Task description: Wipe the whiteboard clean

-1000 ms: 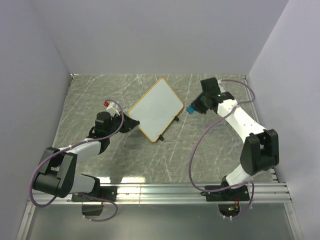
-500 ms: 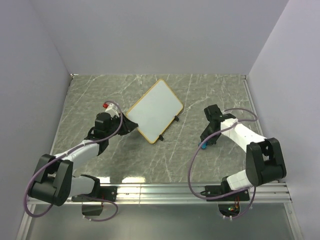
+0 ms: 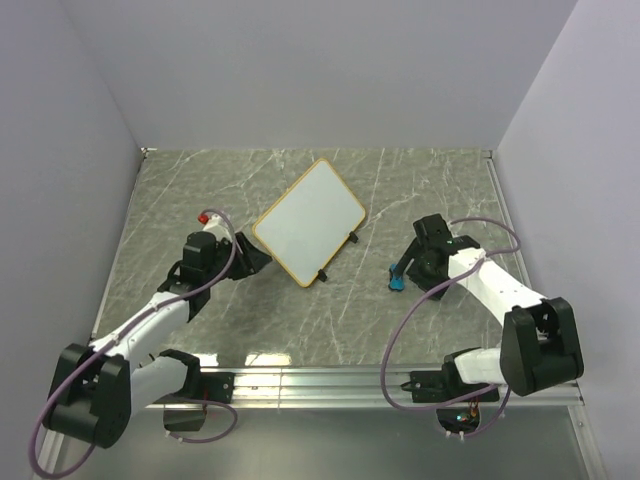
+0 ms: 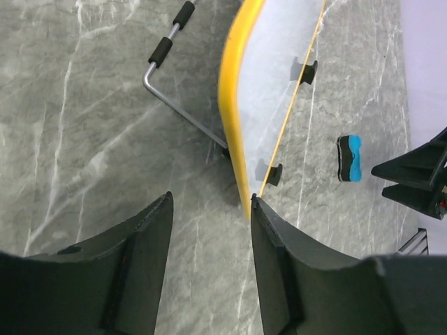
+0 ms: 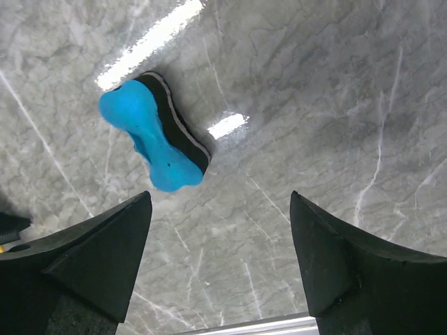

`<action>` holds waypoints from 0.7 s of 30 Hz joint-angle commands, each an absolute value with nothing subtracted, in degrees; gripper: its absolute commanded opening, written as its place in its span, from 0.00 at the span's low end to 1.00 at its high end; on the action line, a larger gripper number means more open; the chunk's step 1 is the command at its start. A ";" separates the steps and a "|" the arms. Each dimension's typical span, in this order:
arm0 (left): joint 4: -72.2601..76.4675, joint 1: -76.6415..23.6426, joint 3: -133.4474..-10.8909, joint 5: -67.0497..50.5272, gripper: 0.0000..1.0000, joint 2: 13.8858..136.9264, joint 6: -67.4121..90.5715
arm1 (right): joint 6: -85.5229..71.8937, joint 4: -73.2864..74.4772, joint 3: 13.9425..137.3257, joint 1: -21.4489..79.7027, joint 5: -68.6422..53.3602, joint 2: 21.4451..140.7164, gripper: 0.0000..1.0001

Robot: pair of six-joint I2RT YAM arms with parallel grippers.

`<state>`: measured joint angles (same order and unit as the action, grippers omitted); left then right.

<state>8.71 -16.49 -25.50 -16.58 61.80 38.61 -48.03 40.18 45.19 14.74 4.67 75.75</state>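
The whiteboard (image 3: 310,220), white with a tan frame, stands slanted at the middle of the marble table; its surface looks blank. In the left wrist view its yellow edge (image 4: 234,105) ends right at my left gripper's (image 4: 209,202) right fingertip, not between the jaws. That gripper (image 3: 256,256) is open at the board's lower-left edge. A blue eraser block (image 3: 397,281) lies on the table right of the board. My right gripper (image 3: 408,266) hangs open just over it. In the right wrist view the eraser (image 5: 154,136) sits free ahead of the open right gripper (image 5: 220,199).
A bent wire leg (image 4: 167,77) with black tips sticks out behind the board. Two black feet (image 4: 272,173) line its lower edge. An aluminium rail (image 3: 390,380) runs along the near edge, and grey walls close in three sides.
My right arm dropped toward the near side, opened and let the eraser go onto the table. My left gripper opened off the board's corner and drew back slightly.
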 commanded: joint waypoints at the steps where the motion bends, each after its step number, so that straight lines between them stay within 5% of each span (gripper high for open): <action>1: 5.37 -16.61 -25.31 -15.29 0.53 58.10 38.58 | -47.20 39.99 45.26 14.77 5.27 72.86 0.87; 17: -17.39 -16.61 -37.26 -12.48 0.57 43.77 37.88 | -42.28 32.52 55.19 20.29 -12.91 60.91 0.86; 21: -21.53 -16.61 -41.12 -11.69 0.68 42.98 38.23 | -39.56 32.87 61.06 22.49 -15.20 57.58 0.88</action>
